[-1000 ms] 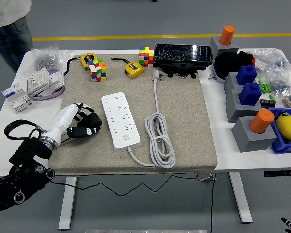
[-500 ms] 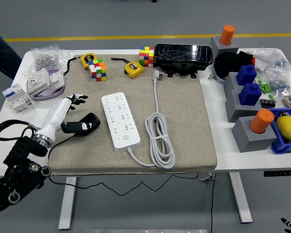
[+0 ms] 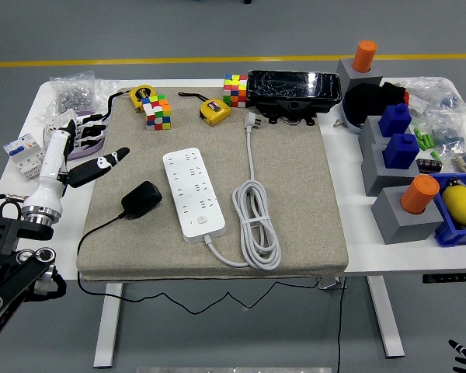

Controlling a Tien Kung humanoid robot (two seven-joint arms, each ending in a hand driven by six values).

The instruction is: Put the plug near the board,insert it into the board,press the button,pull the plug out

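Note:
The black plug (image 3: pixel 142 198) lies on the grey mat (image 3: pixel 295 194), just left of the white power strip (image 3: pixel 193 193), with its thin black cord trailing off the mat's front edge. The strip's button (image 3: pixel 204 223) is at its near end. The strip's own white cable (image 3: pixel 254 225) is coiled to its right. My left hand (image 3: pixel 91 148) hovers over the mat's left edge, up and left of the plug, with its fingers spread and holding nothing. Only a black tip of my right hand (image 3: pixel 460 351) shows at the bottom right corner.
Two colour cubes (image 3: pixel 157 111), two yellow tape measures (image 3: pixel 214 111) and a black box (image 3: pixel 293 89) line the mat's far edge. White electrical parts (image 3: pixel 31 151) lie at the left. Grey and blue blocks (image 3: pixel 396 179) with orange cylinders stand at the right.
My left hand has let go of the plug and pulled back to the left and up. The plug now lies on the mat beside the strip. The person at the top left has left the view.

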